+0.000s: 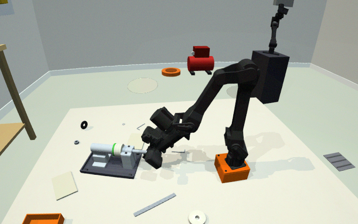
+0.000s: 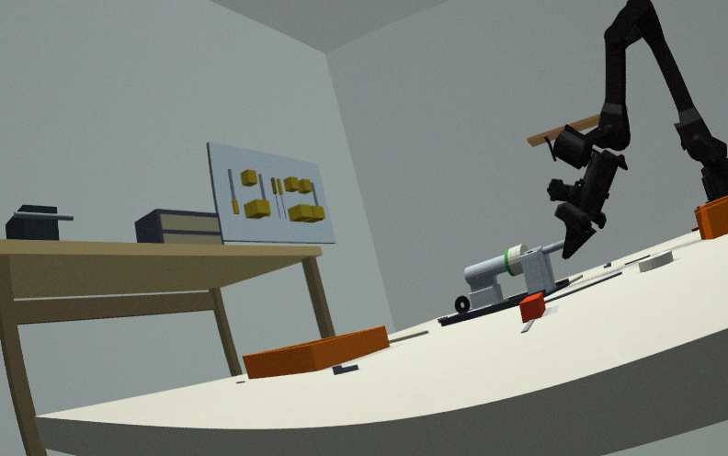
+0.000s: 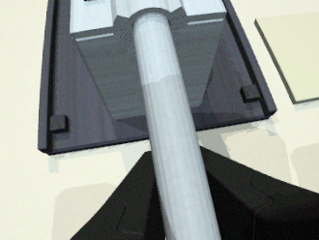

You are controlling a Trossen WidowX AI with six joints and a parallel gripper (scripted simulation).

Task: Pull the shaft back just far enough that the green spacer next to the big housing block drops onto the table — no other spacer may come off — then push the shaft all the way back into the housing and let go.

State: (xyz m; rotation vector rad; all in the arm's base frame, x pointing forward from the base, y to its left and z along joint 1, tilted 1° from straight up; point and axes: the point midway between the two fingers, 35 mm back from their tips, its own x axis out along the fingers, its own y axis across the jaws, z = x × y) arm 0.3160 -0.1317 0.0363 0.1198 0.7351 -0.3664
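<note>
The big light-grey housing block [image 1: 100,148] [image 2: 479,272] stands on a dark base plate [image 1: 110,170] [image 3: 60,92]. The green spacer [image 1: 114,149] [image 2: 506,262] is up beside the housing's end face, in line with the shaft. White spacers [image 1: 119,149] [image 2: 517,260] sit between it and the slotted support block [image 1: 128,160] [image 2: 538,272] [image 3: 145,77]. The shaft [image 1: 138,151] [image 2: 551,247] [image 3: 166,97] runs out through that block. My gripper [image 1: 147,152] [image 2: 568,249] [image 3: 171,158] is shut on its outer part. The shaft's inner end is hidden.
A black ring [image 1: 83,124] [image 2: 461,304] and a small grey ring [image 1: 76,142] lie beyond the fixture. A red block [image 2: 532,307] is near it in the exterior view. A pale plate [image 1: 64,185], a metal strip [image 1: 154,204] and an orange tray [image 1: 43,215] [image 2: 313,354] lie around.
</note>
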